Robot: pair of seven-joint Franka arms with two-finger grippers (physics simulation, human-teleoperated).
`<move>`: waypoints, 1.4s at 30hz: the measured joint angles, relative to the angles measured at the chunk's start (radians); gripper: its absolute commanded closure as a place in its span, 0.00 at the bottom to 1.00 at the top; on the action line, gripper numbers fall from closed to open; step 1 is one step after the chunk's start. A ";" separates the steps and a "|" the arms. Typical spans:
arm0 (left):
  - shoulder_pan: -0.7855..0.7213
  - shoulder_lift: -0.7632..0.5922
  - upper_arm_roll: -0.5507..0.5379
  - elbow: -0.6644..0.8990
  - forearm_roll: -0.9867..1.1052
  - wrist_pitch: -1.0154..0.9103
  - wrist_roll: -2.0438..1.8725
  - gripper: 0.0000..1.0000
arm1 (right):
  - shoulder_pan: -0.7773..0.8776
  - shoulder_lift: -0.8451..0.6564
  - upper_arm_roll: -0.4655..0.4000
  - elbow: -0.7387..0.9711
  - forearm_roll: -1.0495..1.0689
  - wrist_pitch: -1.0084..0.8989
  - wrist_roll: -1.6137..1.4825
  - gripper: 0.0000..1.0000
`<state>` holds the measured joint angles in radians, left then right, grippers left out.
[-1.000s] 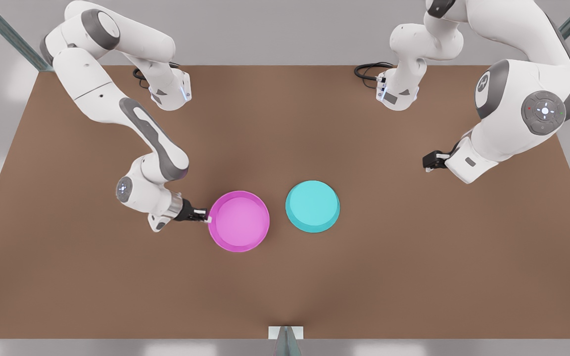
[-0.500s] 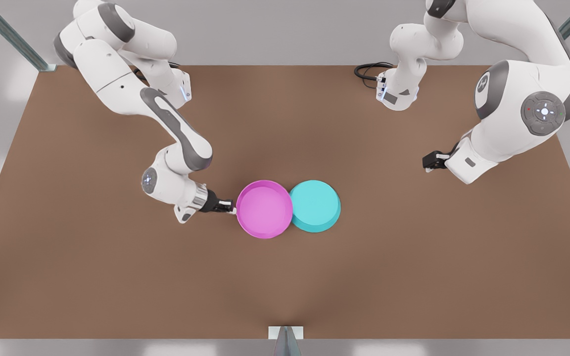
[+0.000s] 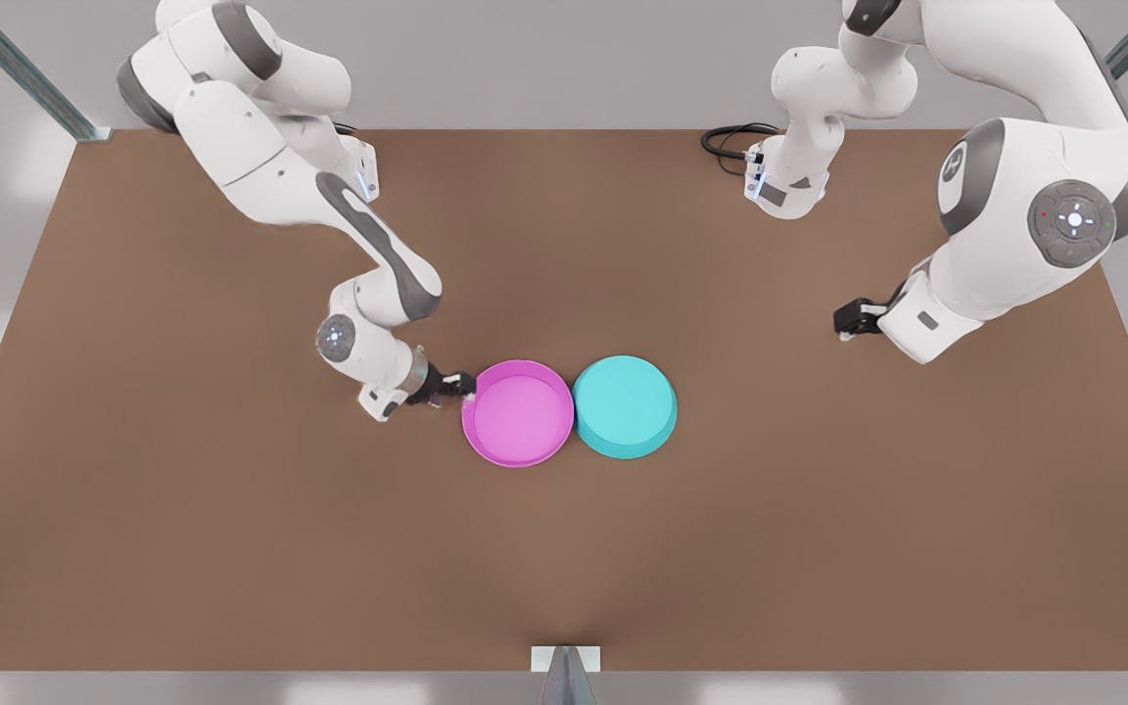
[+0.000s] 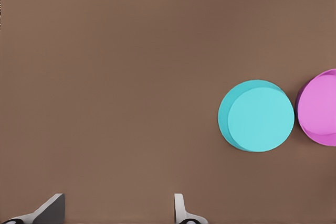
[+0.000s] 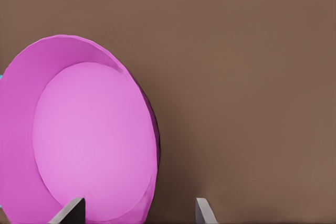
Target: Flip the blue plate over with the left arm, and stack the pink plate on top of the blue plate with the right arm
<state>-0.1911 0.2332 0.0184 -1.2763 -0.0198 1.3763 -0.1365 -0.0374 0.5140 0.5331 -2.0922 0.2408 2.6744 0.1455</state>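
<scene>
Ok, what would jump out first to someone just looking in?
Two bright plates sit side by side mid-table, not stacked: the pink plate rim-up, the blue plate base-up on the front view's right. The right arm reaches low, jaws open at the pink plate's outer rim. The left arm waits far off.

Both plates look like smooth matt plastic, the pink plate (image 3: 518, 413) and the blue plate (image 3: 626, 406). The table (image 3: 231, 548) is flat, matt brown. The arms' white shells shine slightly.

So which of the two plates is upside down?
The blue plate: its flat base faces up, while the pink plate beside it shows its hollow inside.
</scene>
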 measured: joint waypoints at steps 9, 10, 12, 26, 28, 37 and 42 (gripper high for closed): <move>-0.001 -0.002 -0.004 -0.001 -0.002 0.001 -0.001 0.00 | 0.075 0.063 -0.025 0.012 0.052 0.070 0.022 0.00; 0.003 -0.007 -0.005 -0.003 -0.007 0.006 0.004 0.00 | 0.073 0.061 -0.025 0.012 0.052 0.068 0.022 0.00; -0.004 -0.006 -0.005 -0.002 -0.012 0.007 0.002 0.00 | 0.074 0.061 -0.025 0.012 0.052 0.068 0.023 0.00; -0.002 -0.003 0.001 0.055 -0.012 0.002 0.000 0.00 | 0.216 0.088 -0.141 0.026 0.097 0.085 0.026 0.50; -0.001 -0.003 0.001 0.055 -0.011 0.001 0.001 0.00 | 0.232 0.084 -0.157 0.026 0.104 0.084 0.026 0.50; -0.002 -0.003 -0.002 0.055 -0.006 0.001 0.002 0.00 | 0.261 0.086 -0.177 0.026 0.117 0.084 0.030 0.79; -0.002 -0.003 -0.002 0.055 -0.005 0.000 0.002 0.00 | 0.260 0.084 -0.175 0.026 0.134 0.085 0.016 0.79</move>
<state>-0.1933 0.2302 0.0169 -1.2211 -0.0248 1.3767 -0.1350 0.2225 0.5983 0.3583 -2.0659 0.3743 2.7593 0.1613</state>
